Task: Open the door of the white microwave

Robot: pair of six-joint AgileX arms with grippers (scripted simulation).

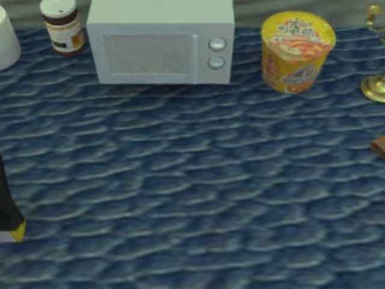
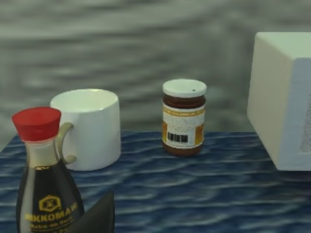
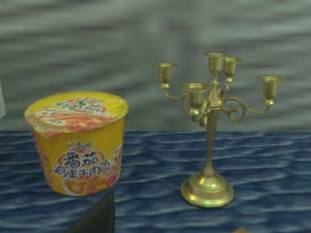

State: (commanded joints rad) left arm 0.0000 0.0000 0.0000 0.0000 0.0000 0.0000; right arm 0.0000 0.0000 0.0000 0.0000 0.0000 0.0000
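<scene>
The white microwave (image 1: 161,41) stands at the back of the table, left of centre, and its side wall (image 2: 279,102) also shows in the left wrist view. Its door (image 1: 147,54), with the grey mesh window, lies flat and shut against the front. Two grey knobs (image 1: 216,53) sit to the right of the door. Neither gripper appears in the top view. Of my left gripper only one dark fingertip (image 2: 99,218) shows, with bare cloth beside it. My right gripper likewise shows one dark fingertip (image 3: 99,216). Both are far from the microwave and hold nothing.
A brown jar (image 1: 62,24) and a white mug (image 1: 6,36) stand left of the microwave. A soy sauce bottle (image 2: 41,184) is at the left edge. A yellow noodle cup (image 1: 296,51) and a brass candlestick (image 3: 210,145) stand at the right. Blue rippled cloth (image 1: 192,180) covers the table.
</scene>
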